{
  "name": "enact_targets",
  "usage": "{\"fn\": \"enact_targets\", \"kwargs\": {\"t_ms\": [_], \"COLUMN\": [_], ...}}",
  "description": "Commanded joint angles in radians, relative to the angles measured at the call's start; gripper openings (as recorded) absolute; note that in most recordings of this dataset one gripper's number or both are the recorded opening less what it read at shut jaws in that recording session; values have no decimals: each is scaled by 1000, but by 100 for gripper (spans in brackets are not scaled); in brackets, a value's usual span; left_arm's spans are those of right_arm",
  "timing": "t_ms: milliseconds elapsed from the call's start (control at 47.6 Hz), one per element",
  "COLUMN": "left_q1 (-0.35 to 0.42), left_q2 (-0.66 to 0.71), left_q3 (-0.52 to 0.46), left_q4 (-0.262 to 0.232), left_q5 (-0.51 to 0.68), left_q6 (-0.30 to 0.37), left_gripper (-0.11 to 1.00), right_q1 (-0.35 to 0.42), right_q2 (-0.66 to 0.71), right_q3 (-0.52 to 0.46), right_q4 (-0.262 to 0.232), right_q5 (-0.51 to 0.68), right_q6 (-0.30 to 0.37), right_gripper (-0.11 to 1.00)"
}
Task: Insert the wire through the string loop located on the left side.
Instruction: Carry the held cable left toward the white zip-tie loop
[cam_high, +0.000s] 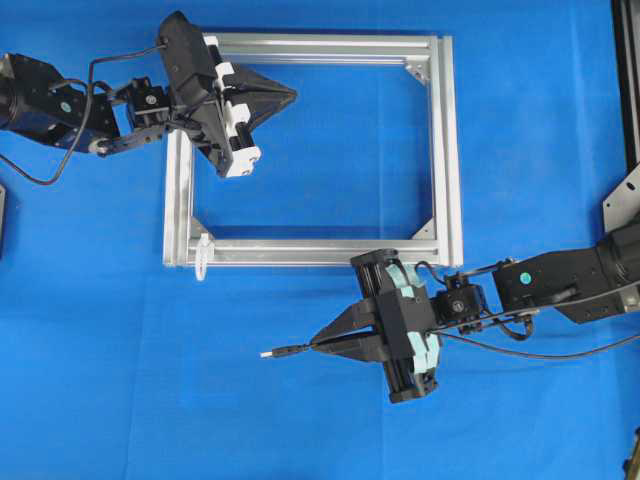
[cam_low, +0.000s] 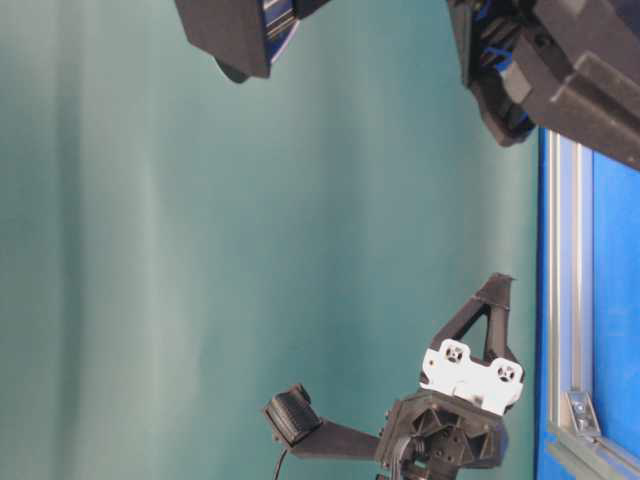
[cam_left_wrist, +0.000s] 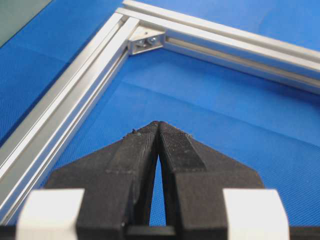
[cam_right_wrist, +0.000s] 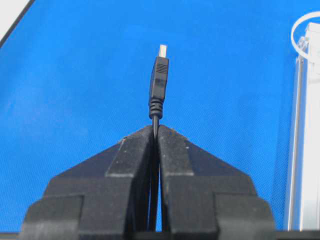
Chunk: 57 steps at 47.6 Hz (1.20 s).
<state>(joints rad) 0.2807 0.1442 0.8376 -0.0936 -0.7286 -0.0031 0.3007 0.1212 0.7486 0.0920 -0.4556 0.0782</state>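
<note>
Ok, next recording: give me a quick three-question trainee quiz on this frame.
1. True or false: the right gripper holds the thin black wire with the silver-tipped plug.
2. Where is the small white string loop? A) on the silver aluminium frame, at its lower left corner in the overhead view B) between the left gripper's fingers
3. What does the left gripper hold?

Key: 1 true; 2 A; 3 nothing, it is shut and empty.
</note>
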Motion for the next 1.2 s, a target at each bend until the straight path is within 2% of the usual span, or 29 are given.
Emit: {"fn": "enact_targets", "kwargs": {"t_ms": [0,294,714,1176], "left_q1": [2,2,2,2], "left_q2": [-32,-32,-35,-41], "left_q3": [-11,-9,-12,-8], "left_q4": [2,2,2,2], "left_q5": [-5,-6,-6,-6], "left_q6": [-2,-2,-2,-2], "left_gripper": [0,0,0,0], "right_q1": [3,-25,-193,-202], "right_q2": [-28,-28,-29,-28], "right_q3": [-15,-9,-2,0], "right_q4": [0,-2,0,-2], "right_q5": [-5,-3,32,40], "right_q6": [-2,-2,-25,-34], "right_gripper": [-4,-4,-4,-4]}}
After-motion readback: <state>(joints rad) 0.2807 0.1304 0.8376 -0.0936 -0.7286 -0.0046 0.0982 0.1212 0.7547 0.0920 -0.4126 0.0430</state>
